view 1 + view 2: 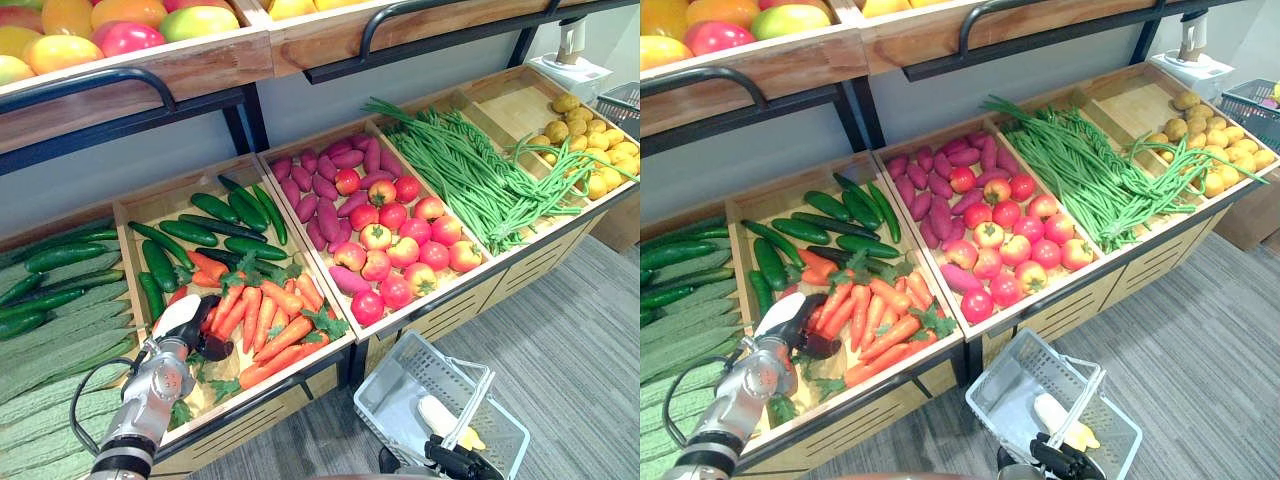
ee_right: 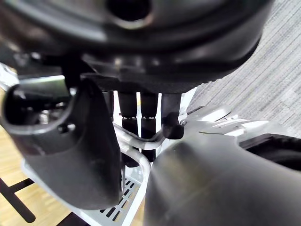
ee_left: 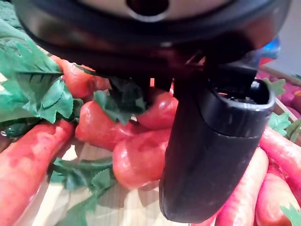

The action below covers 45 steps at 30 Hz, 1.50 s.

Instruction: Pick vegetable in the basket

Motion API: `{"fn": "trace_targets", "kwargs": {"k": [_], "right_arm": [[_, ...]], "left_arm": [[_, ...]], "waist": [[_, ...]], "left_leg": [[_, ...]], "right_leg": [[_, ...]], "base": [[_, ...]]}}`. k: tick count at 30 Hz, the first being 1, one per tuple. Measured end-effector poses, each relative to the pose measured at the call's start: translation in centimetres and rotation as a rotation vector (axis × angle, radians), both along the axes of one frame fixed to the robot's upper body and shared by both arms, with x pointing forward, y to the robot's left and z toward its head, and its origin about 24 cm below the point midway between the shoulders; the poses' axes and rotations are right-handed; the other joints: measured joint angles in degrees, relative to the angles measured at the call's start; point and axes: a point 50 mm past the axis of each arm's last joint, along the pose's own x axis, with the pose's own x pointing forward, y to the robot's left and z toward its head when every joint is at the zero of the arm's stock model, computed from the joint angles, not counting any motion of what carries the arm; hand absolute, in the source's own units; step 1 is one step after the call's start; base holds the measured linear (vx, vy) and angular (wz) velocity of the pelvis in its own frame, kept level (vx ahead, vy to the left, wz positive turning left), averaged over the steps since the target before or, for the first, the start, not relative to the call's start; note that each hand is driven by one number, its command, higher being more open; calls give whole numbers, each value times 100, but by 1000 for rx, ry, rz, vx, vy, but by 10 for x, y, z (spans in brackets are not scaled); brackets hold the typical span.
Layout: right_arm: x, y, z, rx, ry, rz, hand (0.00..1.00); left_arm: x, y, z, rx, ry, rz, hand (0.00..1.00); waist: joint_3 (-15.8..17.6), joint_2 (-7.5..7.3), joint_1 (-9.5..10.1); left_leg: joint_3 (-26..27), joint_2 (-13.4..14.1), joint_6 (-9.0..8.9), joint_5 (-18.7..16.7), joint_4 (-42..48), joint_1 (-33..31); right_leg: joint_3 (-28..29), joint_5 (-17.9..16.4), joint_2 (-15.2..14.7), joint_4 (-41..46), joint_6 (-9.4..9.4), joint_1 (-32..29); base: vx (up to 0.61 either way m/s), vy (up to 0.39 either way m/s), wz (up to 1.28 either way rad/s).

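Orange carrots (image 1: 268,322) with green leaves fill the front of a wooden bin (image 1: 140,203). My left hand (image 1: 182,322) is down among them at the bin's left side. In the left wrist view its thumb (image 3: 214,150) stands straight beside a carrot (image 3: 138,162), apart from it. A grey basket (image 1: 388,372) hangs low in front of the stall over the floor. My right hand (image 1: 455,460) is shut on its handle (image 2: 141,141), fingers curled round the bar. A pale white and yellow vegetable (image 1: 440,418) lies inside the basket.
Dark cucumbers (image 1: 215,225) lie behind the carrots. Ridged green gourds (image 1: 50,340) sit to the left. Purple sweet potatoes (image 1: 325,185), red tomatoes (image 1: 400,250), long green beans (image 1: 470,175) and yellow potatoes (image 1: 590,150) lie to the right. A fruit shelf (image 1: 150,60) overhangs. Grey carpet (image 1: 580,340) lies to the right.
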Motion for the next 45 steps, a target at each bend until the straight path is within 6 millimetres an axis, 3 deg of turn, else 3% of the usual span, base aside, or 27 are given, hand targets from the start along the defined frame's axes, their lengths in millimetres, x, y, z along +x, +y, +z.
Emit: {"fn": "trace_targets", "kwargs": {"k": [5,13,21,24,31,34,36,39,45], "right_arm": [[6,4,1,-1,-21,13,0],[6,3,1,-13,-20,2,0],[-5,-1,-4,26,12,-244,0],[-13,-20,-3,15,14,-429,0],[-39,-103,27,-95,-101,-832,0],[-54,-142,55,-219,-185,-898,0],[-55,-172,84,-320,-279,-916,0],[-49,-194,115,-414,-385,-896,0],[-35,-203,138,-463,-481,-847,0]], "left_arm": [[5,3,2,-11,-40,65,0],[3,-3,-3,-30,-52,105,0],[1,2,1,-2,-65,117,0],[2,7,7,22,-43,75,0],[14,16,45,71,-78,-46,0],[20,8,60,61,-129,-103,0],[22,3,69,60,-164,-126,0],[24,-1,74,63,-186,-151,0],[25,-14,75,63,-192,-211,0]], "waist": [[91,-44,-55],[125,18,-61],[104,-7,-114],[20,-38,-111],[-199,-370,-55],[-539,-375,-1],[-744,-304,-6],[-908,-226,-36],[-1019,-168,-65]], "left_leg": [[6,-6,-16,-12,0,20],[5,-12,-16,-11,29,52],[8,-3,-16,-11,6,165],[35,22,-17,-12,-3,232],[75,18,-17,-13,-53,281],[124,-26,-13,-19,-132,317],[165,-52,-5,-37,-162,403],[183,-58,-1,-75,-164,425],[190,-36,-9,-74,-139,410]], "right_leg": [[15,-12,3,-5,15,-4],[19,-27,-8,-6,25,22],[11,-1,3,-145,15,193],[29,4,33,-191,11,284],[36,8,48,-160,9,309],[49,7,35,-134,11,318],[60,4,31,-73,14,334],[62,-10,28,-33,34,329],[64,-17,22,-17,44,309]], "base": [[9,-19,-3],[-10,-9,0],[0,0,0],[0,0,0],[-3,-1,-1],[-16,-3,-3],[-30,-5,-8],[-68,-30,-3],[-108,-62,-1]]}}
